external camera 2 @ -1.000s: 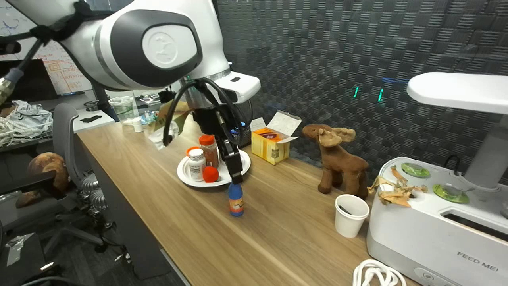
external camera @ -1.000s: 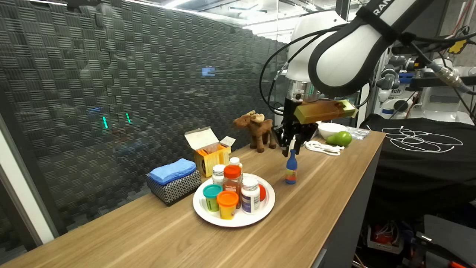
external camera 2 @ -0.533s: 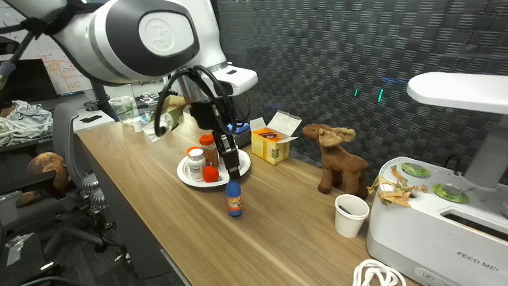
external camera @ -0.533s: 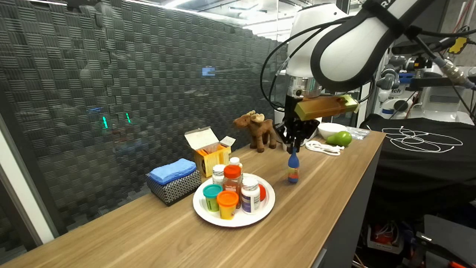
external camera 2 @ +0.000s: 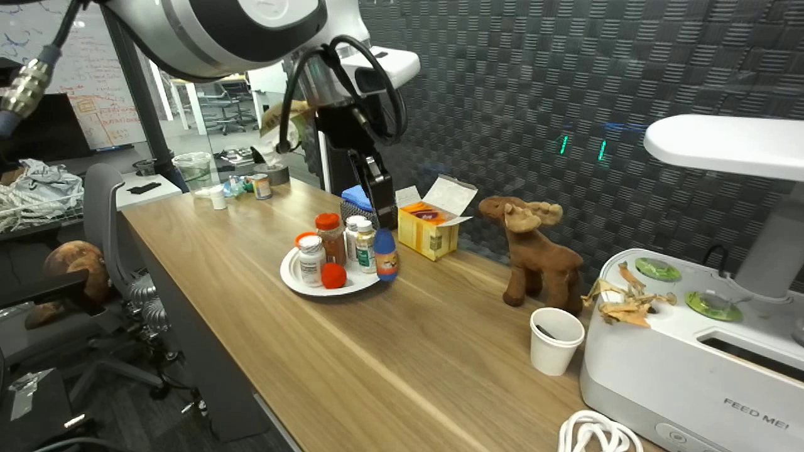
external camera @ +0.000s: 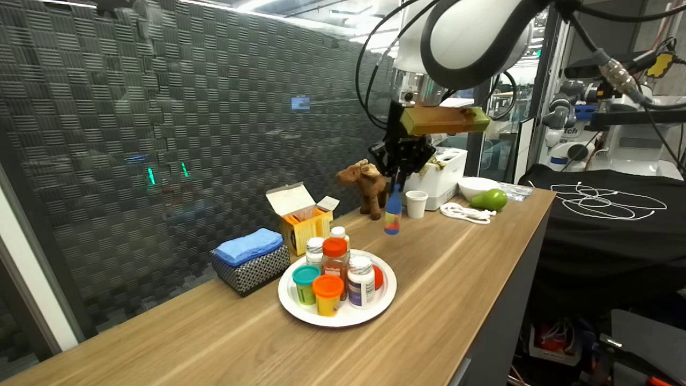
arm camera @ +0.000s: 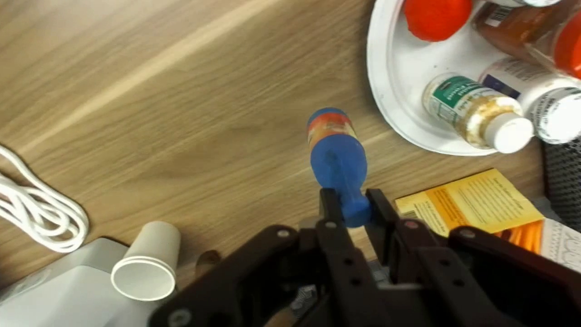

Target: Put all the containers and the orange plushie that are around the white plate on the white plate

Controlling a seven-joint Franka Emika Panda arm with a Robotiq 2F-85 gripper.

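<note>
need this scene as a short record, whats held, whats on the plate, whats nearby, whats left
held: blue bottle, neck between the fingers, clear of the table
plate: white plate with red-capped bottle, three white-capped bottles, teal-lidded tub, orange-lidded tub, orange plushie
nearby: yellow box, toy moose, paper cup
left: blue bottle not yet on plate

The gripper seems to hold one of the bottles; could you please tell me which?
The blue bottle: it alone is held, its neck in the gripper; three white-capped bottles and the red-capped bottle stand on the white plate.
</note>
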